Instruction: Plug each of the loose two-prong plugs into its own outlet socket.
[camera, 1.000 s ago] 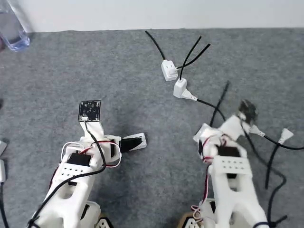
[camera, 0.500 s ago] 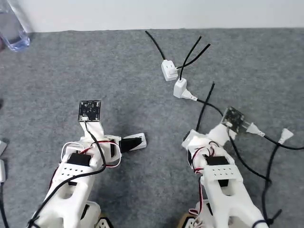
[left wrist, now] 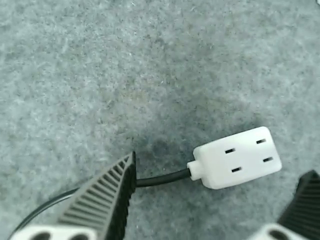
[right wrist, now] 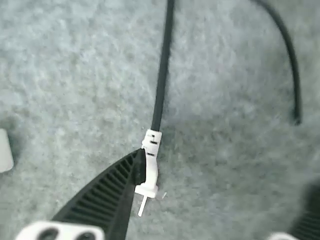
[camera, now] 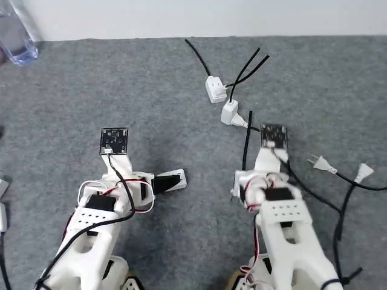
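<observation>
My left gripper [left wrist: 220, 170] is open low over the carpet, its fingers either side of a white outlet socket [left wrist: 235, 164], without touching it; the same socket [camera: 175, 179] lies beside the left arm. My right gripper [right wrist: 225, 170] is open. A slim white two-prong plug [right wrist: 148, 167] on a short black cable [camera: 246, 142] rests against one finger's tip. Two more white sockets [camera: 214, 89] [camera: 228, 112] lie at the back middle, the nearer one with a plug [camera: 242, 122] joined to it. Two loose plugs [camera: 320, 163] [camera: 364, 172] lie right of the right arm [camera: 275, 205].
Black cables [camera: 344, 205] loop over the carpet right of the right arm. Another cable end [right wrist: 295, 100] lies near the right gripper. A clear bottle [camera: 15, 39] stands at the back left corner. Small white objects [camera: 2, 208] sit at the left edge.
The right arm has swung left, away from the loose plug on its right. The short black cable with its plug has shifted left along with the gripper. The left arm has kept still.
</observation>
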Motion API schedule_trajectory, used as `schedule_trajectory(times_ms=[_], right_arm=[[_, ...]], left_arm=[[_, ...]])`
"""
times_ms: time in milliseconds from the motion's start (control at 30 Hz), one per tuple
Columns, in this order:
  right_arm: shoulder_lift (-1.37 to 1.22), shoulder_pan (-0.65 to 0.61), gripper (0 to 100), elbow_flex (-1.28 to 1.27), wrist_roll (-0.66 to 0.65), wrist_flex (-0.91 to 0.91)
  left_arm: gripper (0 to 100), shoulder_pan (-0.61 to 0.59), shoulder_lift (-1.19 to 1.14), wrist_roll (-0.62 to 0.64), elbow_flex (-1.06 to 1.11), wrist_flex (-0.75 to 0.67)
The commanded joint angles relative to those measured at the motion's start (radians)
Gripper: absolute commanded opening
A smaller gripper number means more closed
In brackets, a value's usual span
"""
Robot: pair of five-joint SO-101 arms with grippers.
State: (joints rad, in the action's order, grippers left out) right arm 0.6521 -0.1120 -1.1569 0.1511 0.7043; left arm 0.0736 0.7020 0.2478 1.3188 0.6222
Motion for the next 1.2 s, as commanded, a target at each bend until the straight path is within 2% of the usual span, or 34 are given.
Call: schedule_trajectory(times_ms=[0, 167, 367, 433, 567, 733, 800, 1067, 1167], right_arm=[[0.024, 0.064, 62.1, 0.219, -0.043, 0.216], [0.024, 0.114, 62.2, 0.362, -0.074, 0.421], [0.041, 0.108, 62.2, 0.347, -0.273, 0.427], [0.062, 0.11, 62.0, 0.342, -0.41, 0.427], [0.113, 0.116, 61.9, 0.342, -0.778, 0.44], [0.174, 0.116, 61.9, 0.33, -1.387, 0.598], [0.188, 0.111, 61.9, 0.328, -1.57, 0.656], [0.191, 0.113, 61.9, 0.325, -1.901, 0.696], [0.191, 0.108, 61.8, 0.33, -1.976, 0.69]], left_arm=[[46, 0.0, -0.003, 0.008, -0.041, -0.015], [46, 0.0, -0.003, 0.008, -0.041, -0.015], [46, -0.003, -0.003, 0.008, -0.041, -0.015], [46, -0.005, -0.003, 0.008, -0.041, -0.015], [46, -0.003, -0.006, 0.008, -0.041, -0.015], [46, -0.005, -0.006, 0.008, -0.041, -0.015], [46, -0.005, -0.006, 0.008, -0.041, -0.015], [46, -0.003, -0.008, 0.006, -0.041, -0.015], [46, -0.003, -0.008, 0.006, -0.041, -0.015]])
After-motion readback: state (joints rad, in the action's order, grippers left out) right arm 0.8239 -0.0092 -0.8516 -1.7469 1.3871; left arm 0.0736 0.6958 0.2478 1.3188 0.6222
